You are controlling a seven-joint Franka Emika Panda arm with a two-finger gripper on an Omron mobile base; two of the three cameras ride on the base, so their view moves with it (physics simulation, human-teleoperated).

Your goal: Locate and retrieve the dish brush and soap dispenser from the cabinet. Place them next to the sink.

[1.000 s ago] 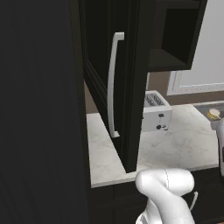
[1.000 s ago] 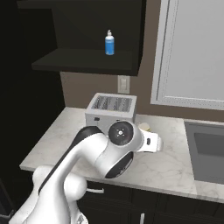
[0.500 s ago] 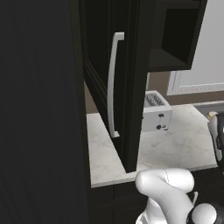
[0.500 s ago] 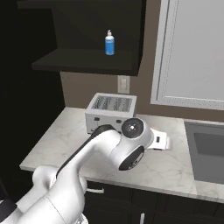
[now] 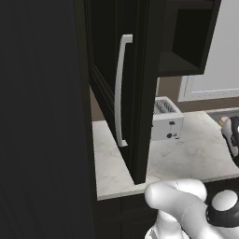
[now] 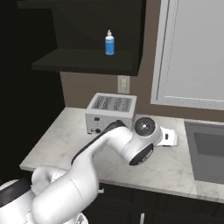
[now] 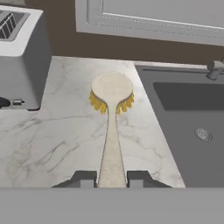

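My gripper (image 7: 111, 180) is shut on the thin pale handle of the dish brush (image 7: 111, 89). Its round tan head, with yellow bristles underneath, hangs over the marble counter (image 7: 65, 135) just left of the sink (image 7: 188, 118). Whether the bristles touch the counter I cannot tell. The soap dispenser (image 6: 109, 43), a small blue bottle with a white pump, stands upright on the shelf of the open black cabinet (image 6: 87, 61). In the left base view the cabinet door (image 5: 140, 93) stands open, with its long silver handle (image 5: 120, 88).
A silver-white toaster (image 6: 111, 111) stands on the counter under the cabinet shelf, left of my hand, with an outlet on the wall behind it. A faucet (image 7: 215, 68) stands at the sink's back edge. A white-framed panel (image 6: 192, 52) sits above the counter on the right.
My arm has swung to the right along the counter, away from the toaster and toward the sink, with the dish brush still held. The soap dispenser has not moved.
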